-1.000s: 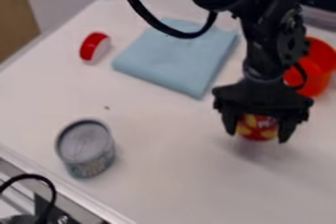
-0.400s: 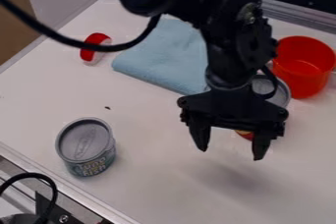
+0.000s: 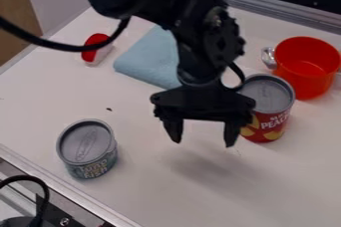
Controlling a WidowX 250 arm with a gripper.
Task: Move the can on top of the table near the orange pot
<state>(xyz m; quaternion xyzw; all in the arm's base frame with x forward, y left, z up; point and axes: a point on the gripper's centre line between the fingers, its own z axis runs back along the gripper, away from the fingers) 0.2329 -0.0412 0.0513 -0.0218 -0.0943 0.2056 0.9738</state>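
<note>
My gripper [image 3: 202, 143] hangs over the middle of the table, open, its two fingers apart with nothing between them. Just right of it a red can [image 3: 269, 122] with a grey lid stands upright on the table, its left side partly behind the gripper. The orange pot [image 3: 307, 66] is behind and to the right of that can, very close to it; whether they touch I cannot tell. A second, grey-green can [image 3: 88, 149] stands upright at the left front.
A folded light-blue cloth [image 3: 148, 61] lies behind the gripper, partly under the arm. A red and white object [image 3: 98, 49] sits at the back left. The table's metal edge [image 3: 70, 188] runs along the lower left, with a black cable beyond it.
The gripper has let go of the red can and moved left, away from it. The can, earlier mostly hidden by the gripper, now shows beside the pot. The other can has not moved.
</note>
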